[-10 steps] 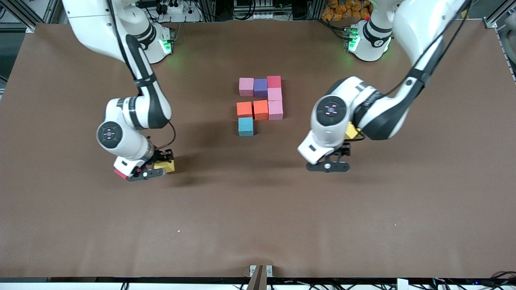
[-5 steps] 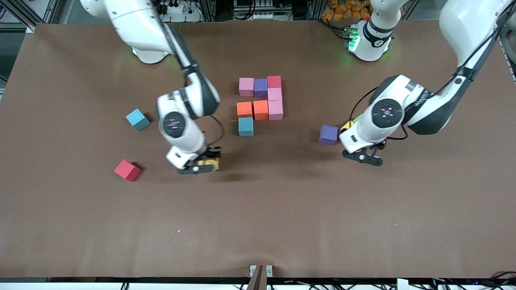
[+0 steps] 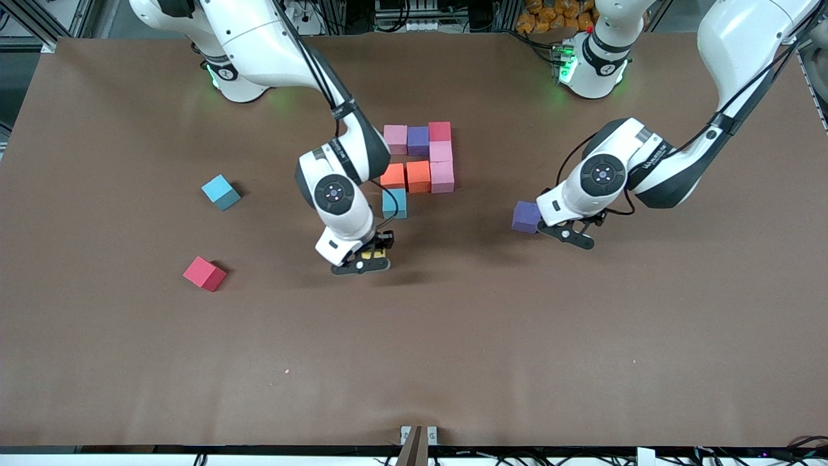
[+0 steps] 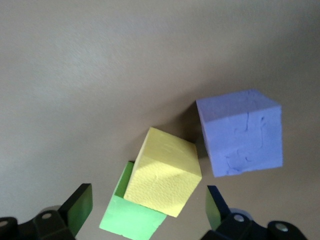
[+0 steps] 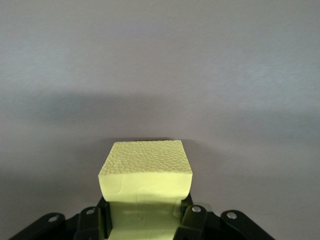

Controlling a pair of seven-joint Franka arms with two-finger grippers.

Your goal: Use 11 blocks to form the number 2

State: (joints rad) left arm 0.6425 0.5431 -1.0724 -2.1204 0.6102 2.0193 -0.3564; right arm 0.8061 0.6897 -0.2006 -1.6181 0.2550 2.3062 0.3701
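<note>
in the front view, your right gripper is clamped on a yellow block and hangs over bare table just below the light blue block that ends the unfinished number 2; that blue cube sits just above the pincer, with the two orange, three pink, one purple and one red cubes stacked up the view from it. you risk nudging the blue cube as you set the yellow one against it, because the arm's wrist crowds that corner and one bump would skew the row. a loose red block and a second blue cube lie well off toward the right arm's end. your left gripper stands just beside a loose purple cube. in the left wrist view, its fingers are spread apart around nothing, with a second yellow block next to a green cube between them and the purple cube close by; closing here could catch the green one too. in the right wrist view, the yellow block fills the jaws squarely over plain table. you'll find no readable writing on any cube; the lettering on the left arm's forearm is too small to read.
</note>
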